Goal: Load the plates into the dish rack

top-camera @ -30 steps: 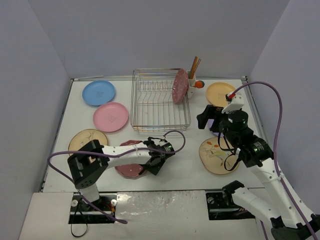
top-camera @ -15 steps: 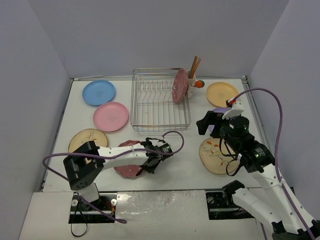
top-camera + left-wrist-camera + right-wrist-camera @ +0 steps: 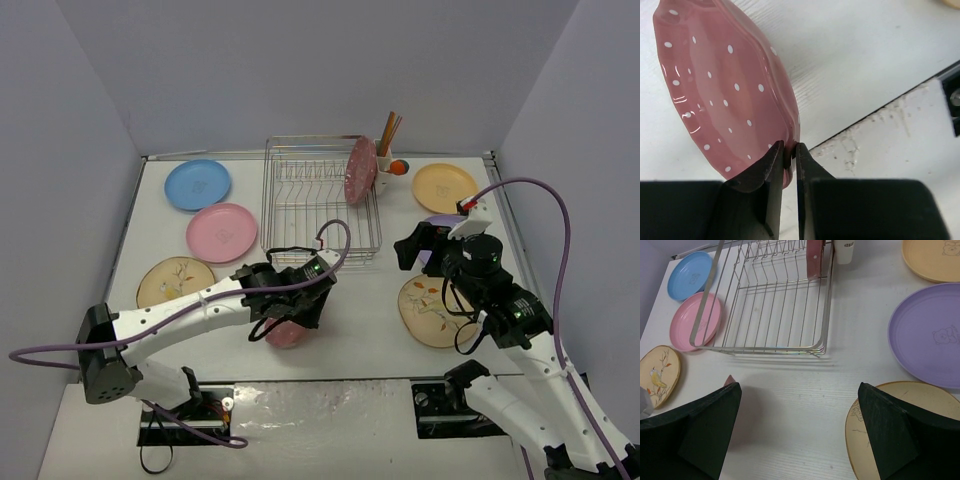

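My left gripper (image 3: 790,148) is shut on the rim of a scalloped dark-pink plate with white dots (image 3: 725,85). It holds the plate tilted up off the table near the front edge, in front of the dish rack (image 3: 268,205). From above, the left gripper (image 3: 292,316) sits over the held plate (image 3: 287,334). A second dotted dark-pink plate (image 3: 360,170) stands upright in the rack's right end. My right gripper (image 3: 797,410) hangs open and empty over the table right of the rack (image 3: 826,315).
Blue (image 3: 197,185), pink (image 3: 221,233) and beige leaf-print (image 3: 172,280) plates lie left of the rack. To its right lie an orange-yellow plate (image 3: 440,187), a lavender one (image 3: 932,340) and another beige one (image 3: 425,312). A white utensil cup (image 3: 384,166) hangs on the rack's back right corner.
My left gripper closed on the dotted plate's rim and raised it from lying flat to tilted on edge, shifting right. The right arm barely moved.
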Action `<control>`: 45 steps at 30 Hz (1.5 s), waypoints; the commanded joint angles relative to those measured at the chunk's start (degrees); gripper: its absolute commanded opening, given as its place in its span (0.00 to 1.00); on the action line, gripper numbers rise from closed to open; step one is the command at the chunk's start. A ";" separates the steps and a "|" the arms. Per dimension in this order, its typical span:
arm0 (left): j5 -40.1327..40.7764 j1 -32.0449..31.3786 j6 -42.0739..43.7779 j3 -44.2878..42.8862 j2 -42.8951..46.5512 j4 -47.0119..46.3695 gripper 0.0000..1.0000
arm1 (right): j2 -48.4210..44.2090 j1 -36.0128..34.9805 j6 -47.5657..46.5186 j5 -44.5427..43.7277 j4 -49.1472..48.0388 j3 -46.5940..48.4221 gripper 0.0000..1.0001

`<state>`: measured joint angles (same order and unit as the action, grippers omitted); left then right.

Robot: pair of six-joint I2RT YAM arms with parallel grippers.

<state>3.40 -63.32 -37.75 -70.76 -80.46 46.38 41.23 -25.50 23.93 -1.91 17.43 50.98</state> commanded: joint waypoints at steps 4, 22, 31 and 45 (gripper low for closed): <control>0.12 -0.05 -3.11 -5.72 6.23 -1.19 0.00 | 0.16 0.36 0.42 -0.26 -2.34 3.17 1.00; -7.64 5.41 -8.48 -25.48 8.12 -8.49 0.00 | 0.78 0.36 -0.02 -1.25 -1.35 12.92 1.00; -18.62 18.52 -7.89 -38.90 -4.03 -17.23 0.00 | -0.05 0.27 2.46 -2.18 -1.41 12.79 1.00; -32.32 30.34 -15.57 -56.69 -28.74 -37.65 0.00 | 0.12 0.27 3.93 -0.29 -1.35 10.54 1.00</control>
<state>-20.78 -36.87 -48.45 -116.98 -106.04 28.96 40.70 -25.50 26.35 -2.75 19.15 61.94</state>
